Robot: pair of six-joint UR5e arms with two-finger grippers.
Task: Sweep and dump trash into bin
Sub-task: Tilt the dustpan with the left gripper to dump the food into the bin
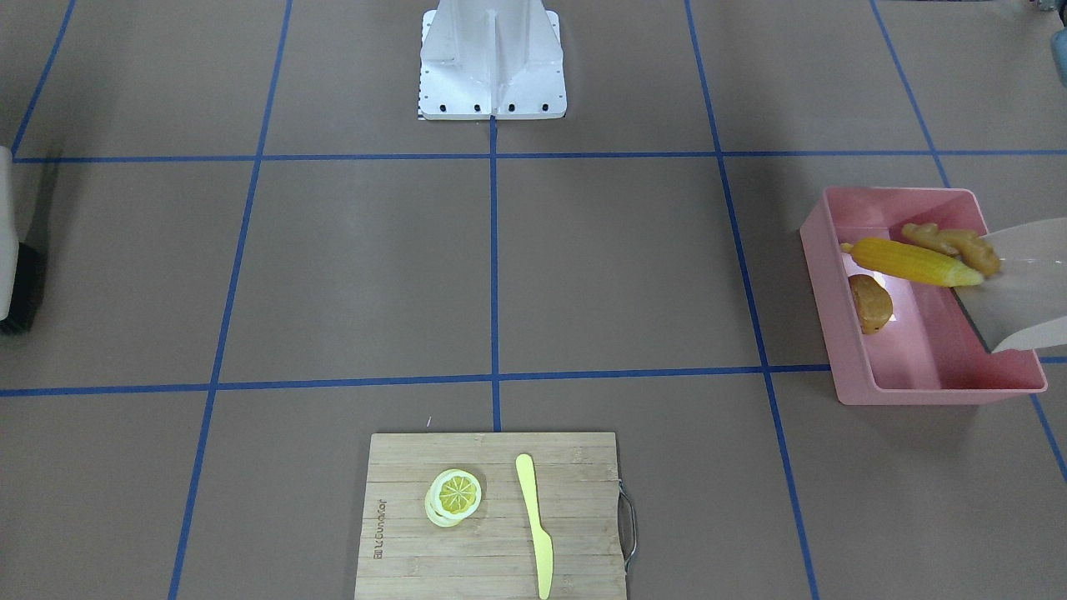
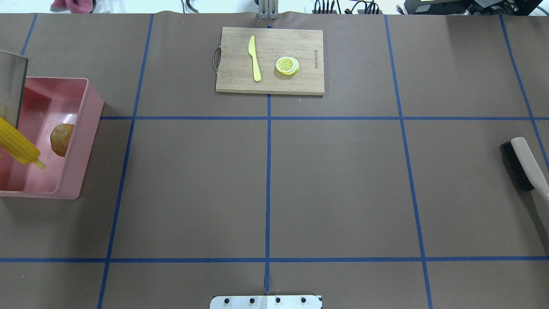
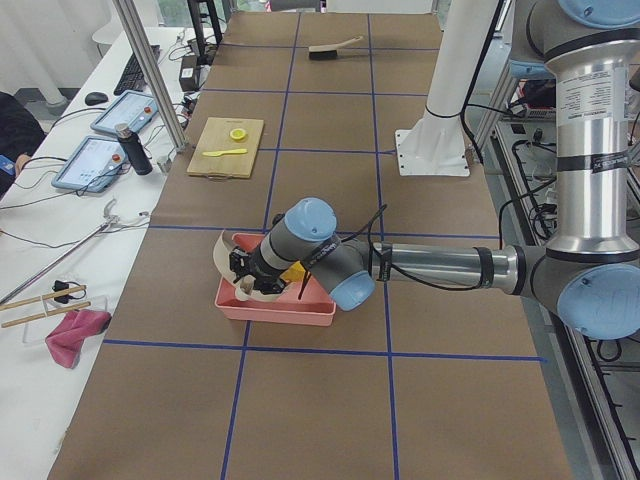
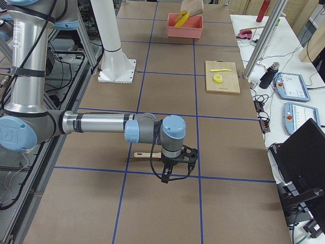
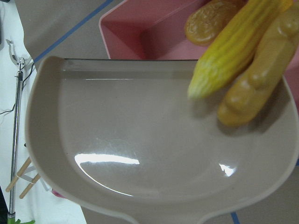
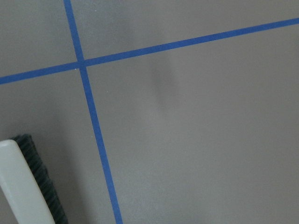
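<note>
The pink bin (image 1: 842,333) (image 2: 88,128) stands at the table's left end. The beige dustpan (image 1: 1025,283) (image 5: 131,140) is tilted over it, lip down. The yellow corn cob (image 1: 909,261) (image 5: 238,46) and the tan ginger root (image 1: 950,242) (image 5: 261,79) are at the pan's lip, over the bin. The brown-orange potato (image 1: 871,304) (image 2: 61,138) lies inside the bin. My left gripper (image 3: 252,278) is at the pan, seen only in the exterior left view; it is closed on the pan's handle. My right gripper (image 4: 167,175) points down at the brush (image 2: 519,165) (image 6: 28,186); it is open and empty.
A wooden cutting board (image 1: 575,500) (image 2: 309,47) lies at the table's far middle edge with a yellow knife (image 1: 533,517) and a lemon slice (image 1: 454,496) on it. The robot's white base (image 1: 492,58) stands at the near middle edge.
</note>
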